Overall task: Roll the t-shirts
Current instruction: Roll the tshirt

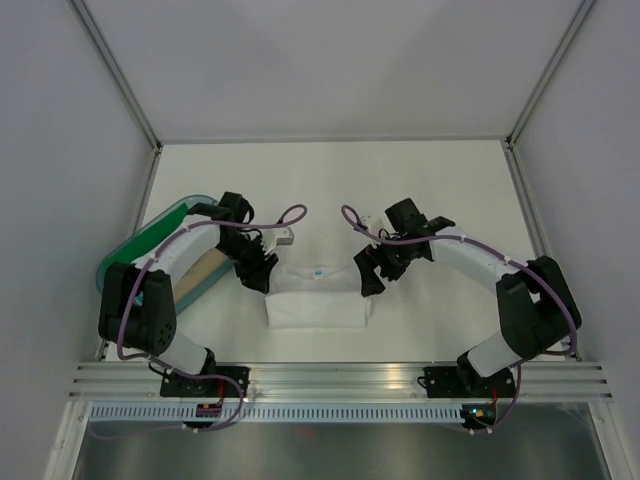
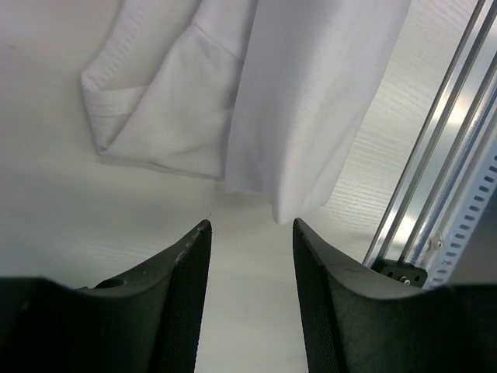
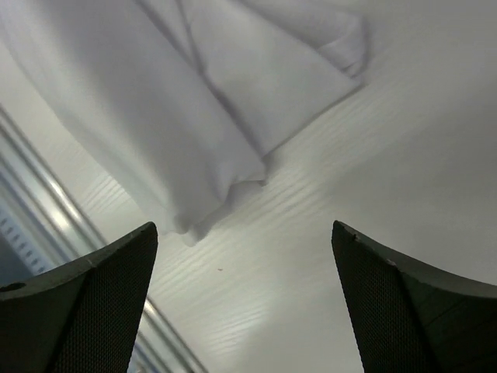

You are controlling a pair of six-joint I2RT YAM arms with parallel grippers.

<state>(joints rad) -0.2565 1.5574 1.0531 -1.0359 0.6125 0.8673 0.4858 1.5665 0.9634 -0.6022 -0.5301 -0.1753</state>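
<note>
A white t-shirt (image 1: 317, 298) with a small blue neck label lies folded flat on the table between the arms. It also shows in the left wrist view (image 2: 264, 101) and the right wrist view (image 3: 194, 101). My left gripper (image 1: 262, 275) is open and empty at the shirt's upper left corner; its fingers (image 2: 178, 295) hover over bare table just short of the cloth. My right gripper (image 1: 371, 272) is open wide and empty at the shirt's upper right corner. A tan roll (image 1: 203, 270) lies in the tub at the left, mostly hidden by my left arm.
A translucent teal plastic tub (image 1: 140, 240) stands at the left edge of the table under my left arm. An aluminium rail (image 1: 340, 378) runs along the near edge, close to the shirt's hem; it shows in the left wrist view (image 2: 435, 179).
</note>
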